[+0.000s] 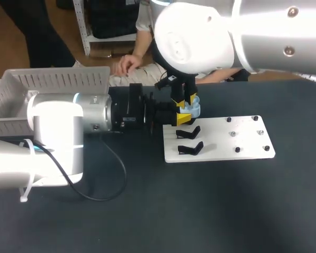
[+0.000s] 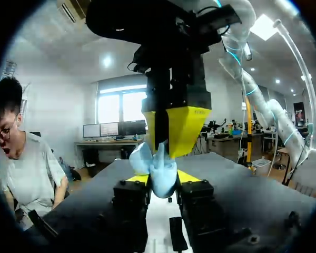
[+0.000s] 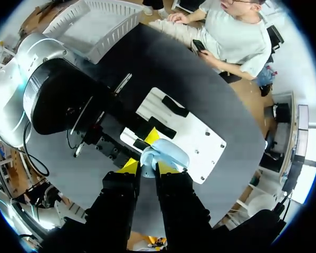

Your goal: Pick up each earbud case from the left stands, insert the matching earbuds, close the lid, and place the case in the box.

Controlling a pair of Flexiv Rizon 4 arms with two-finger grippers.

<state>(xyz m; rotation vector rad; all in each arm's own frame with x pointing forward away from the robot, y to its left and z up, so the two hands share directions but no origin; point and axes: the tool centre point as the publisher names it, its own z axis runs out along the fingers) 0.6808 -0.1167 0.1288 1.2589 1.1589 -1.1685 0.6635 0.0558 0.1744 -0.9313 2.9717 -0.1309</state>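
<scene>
Just above the far left corner of the white board (image 1: pixel 221 153), the two hands meet around a pale blue earbud case (image 1: pixel 194 109). The left hand (image 1: pixel 180 119) reaches in level from the left, and its yellow tips press the lower body of the case from two sides, so it is gripping the case. The right hand (image 1: pixel 182 104) points straight down from above. In its wrist view its two fingers stand close together with a pale blue earbud pinched between the tips, so it is putting the earbud into the case from the top. The case hangs clear of the board, at the two hands' crossing.

On the board's left part, two black stands sit bare: one (image 1: pixel 188 132) farther and one (image 1: pixel 191 148) nearer. Small dark pegs (image 1: pixel 237 149) dot the board's right part. The board lies flat on the dark bench (image 1: pixel 210 211). A white slatted box (image 1: pixel 52 79) stands at the far left corner of the bench, well apart from the case. A black cable (image 1: pixel 102 192) loops across the bench beside the left arm.
</scene>
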